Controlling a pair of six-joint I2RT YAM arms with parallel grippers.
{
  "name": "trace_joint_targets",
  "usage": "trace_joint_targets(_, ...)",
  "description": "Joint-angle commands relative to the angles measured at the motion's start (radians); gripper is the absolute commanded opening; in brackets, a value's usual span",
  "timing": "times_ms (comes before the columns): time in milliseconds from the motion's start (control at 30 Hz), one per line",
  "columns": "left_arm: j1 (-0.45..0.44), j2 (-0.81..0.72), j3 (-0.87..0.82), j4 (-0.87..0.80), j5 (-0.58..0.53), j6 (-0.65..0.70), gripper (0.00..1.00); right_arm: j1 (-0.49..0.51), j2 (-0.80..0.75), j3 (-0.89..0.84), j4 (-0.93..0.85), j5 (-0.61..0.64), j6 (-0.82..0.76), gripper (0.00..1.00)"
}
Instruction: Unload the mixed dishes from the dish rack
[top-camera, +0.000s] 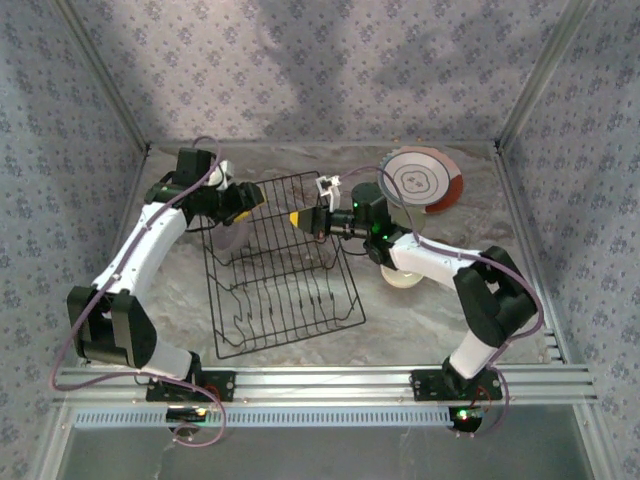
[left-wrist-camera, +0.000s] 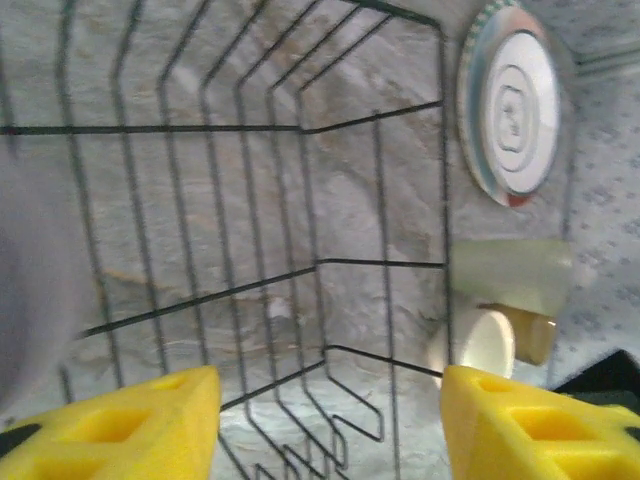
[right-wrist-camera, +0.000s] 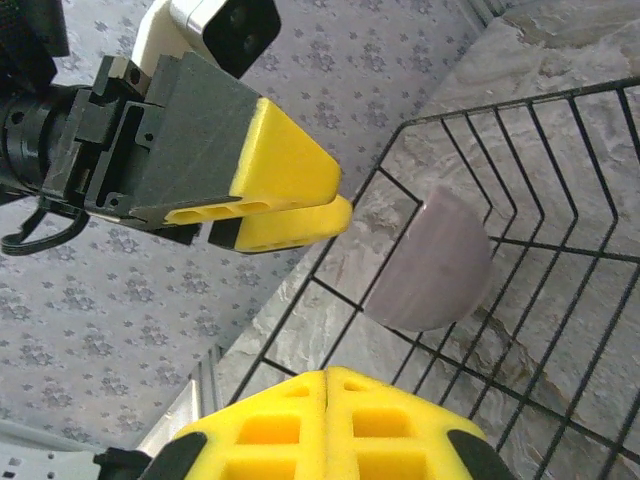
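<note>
Black wire dish rack (top-camera: 283, 268), rectangular, upright prongs.

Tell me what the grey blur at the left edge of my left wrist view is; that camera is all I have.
Observer: A lavender bowl at the left side of the dish rack, right by the left gripper.
Operator: Where is the right arm?
Observer: Opposite you, at the rack's right rim. The right gripper is shut, its yellow fingers pressed together.
Operator: Is the plate I see lying alone?
Observer: No. From above, the grey-ringed white plate tops a stack, with an orange-red rimmed plate poking out beneath.
</note>
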Motion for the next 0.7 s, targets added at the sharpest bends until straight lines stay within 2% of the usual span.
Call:
trace_joint_targets(0,0.001,-0.045,-0.008,-0.094,-0.131,0.09,0.64,0.003,-0.036,0.032,-0.124,0.038,-0.081,0.0)
trace_joint_targets(200,0.0,-0.074,-0.066,-0.113,-0.257,0.106,0.74,0.012,-0.036,0.054,-0.221,0.039,-0.122,0.0)
trace_joint_targets(367,-0.004,-0.047,-0.057,-0.128,-0.358,0.116,0.75,0.031,-0.046,0.075,-0.294,0.058,-0.161,0.03)
trace_joint_targets(467,-0.004,-0.009,-0.026,-0.143,-0.415,0.121,0.74,0.043,-0.061,0.074,-0.319,0.075,-0.177,0.1)
trace_joint_targets(667,-0.005,0.098,0.082,-0.163,-0.456,0.143,0.67,0.06,-0.079,0.054,-0.326,0.081,-0.183,0.19)
